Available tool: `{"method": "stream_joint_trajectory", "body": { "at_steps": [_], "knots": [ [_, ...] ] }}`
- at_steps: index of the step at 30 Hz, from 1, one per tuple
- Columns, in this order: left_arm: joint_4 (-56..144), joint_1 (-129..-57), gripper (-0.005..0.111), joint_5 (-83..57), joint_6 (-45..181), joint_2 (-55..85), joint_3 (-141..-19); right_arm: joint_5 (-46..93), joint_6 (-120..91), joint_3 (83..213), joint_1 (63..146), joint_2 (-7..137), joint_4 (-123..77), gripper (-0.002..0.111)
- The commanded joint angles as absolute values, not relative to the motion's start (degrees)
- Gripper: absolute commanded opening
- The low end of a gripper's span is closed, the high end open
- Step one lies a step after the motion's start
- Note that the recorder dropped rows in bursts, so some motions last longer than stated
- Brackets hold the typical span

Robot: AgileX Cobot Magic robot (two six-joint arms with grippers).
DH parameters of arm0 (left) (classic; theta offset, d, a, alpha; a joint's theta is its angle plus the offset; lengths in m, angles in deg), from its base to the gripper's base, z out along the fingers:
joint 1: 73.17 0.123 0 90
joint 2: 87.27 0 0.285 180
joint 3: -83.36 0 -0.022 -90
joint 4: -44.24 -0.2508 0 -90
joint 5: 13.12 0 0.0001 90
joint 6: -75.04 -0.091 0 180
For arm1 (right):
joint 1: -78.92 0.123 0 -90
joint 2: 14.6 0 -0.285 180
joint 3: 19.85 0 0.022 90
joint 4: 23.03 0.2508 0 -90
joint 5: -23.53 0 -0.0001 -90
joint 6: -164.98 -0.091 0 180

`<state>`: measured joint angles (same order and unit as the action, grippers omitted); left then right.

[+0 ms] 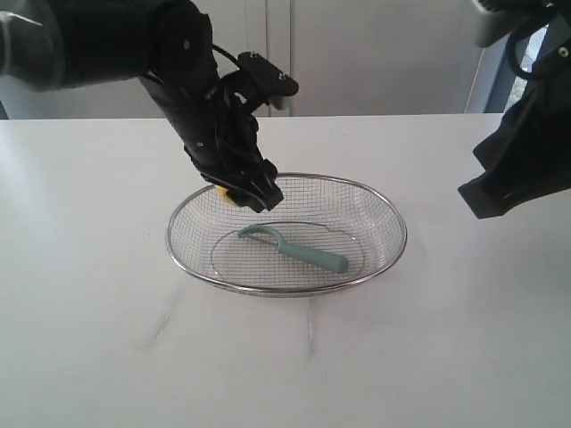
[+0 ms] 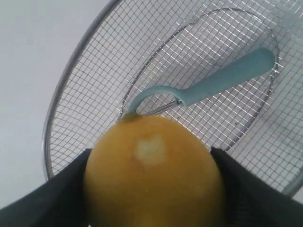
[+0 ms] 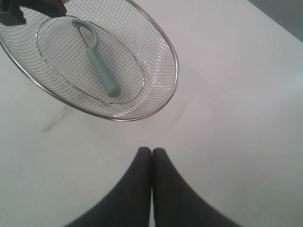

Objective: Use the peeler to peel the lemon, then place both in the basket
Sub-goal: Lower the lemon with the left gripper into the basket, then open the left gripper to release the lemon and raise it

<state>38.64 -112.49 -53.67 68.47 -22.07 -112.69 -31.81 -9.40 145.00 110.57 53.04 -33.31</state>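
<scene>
The silver wire basket sits mid-table. Inside it lies the teal peeler, flat on the mesh. My left gripper hangs over the basket's back left rim, shut on the yellow lemon, which bears a small pale peeled patch. Both black fingers press the lemon's sides. My right gripper is shut and empty, held above the bare table to the right of the basket; its arm shows at the right edge.
The white table spreads round the basket, with faint grey marks in front of it. A pale wall stands behind the table's far edge.
</scene>
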Motion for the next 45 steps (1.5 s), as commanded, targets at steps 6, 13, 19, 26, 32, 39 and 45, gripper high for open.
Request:
{"method": "stream_joint_trajectory", "body": {
  "at_steps": [6, 13, 19, 26, 32, 39, 45],
  "knots": [
    [38.8, -112.6, 0.000, -53.2, 68.8, -29.5, -113.2, -31.6, -8.8, 144.8, 110.2, 52.6, -33.2, 0.000],
    [38.6, -112.6, 0.000, -53.2, 68.8, -33.4, -113.2, -31.6, -8.8, 144.8, 110.2, 52.6, -33.2, 0.000],
    [38.6, -112.6, 0.000, -51.7, 68.8, -34.5, -113.2, -31.4, -9.2, 144.8, 110.2, 52.6, -33.2, 0.000],
    [38.8, -112.6, 0.013, -51.2, 68.8, -34.5, -113.2, -31.4, -9.2, 144.8, 110.2, 52.6, -33.2, 0.000],
    [39.0, -112.6, 0.063, -51.9, 69.0, -34.5, -113.2, -31.4, -9.2, 144.8, 110.2, 52.6, -33.0, 0.000],
    [39.0, -112.6, 0.083, -52.6, 70.4, -34.5, -113.2, -31.4, -9.2, 144.8, 110.2, 52.6, -33.0, 0.000],
    [39.0, -112.6, 0.083, -52.6, 70.4, -34.5, -113.2, -31.3, -9.2, 144.8, 110.2, 52.6, -33.0, 0.000]
  ]
}}
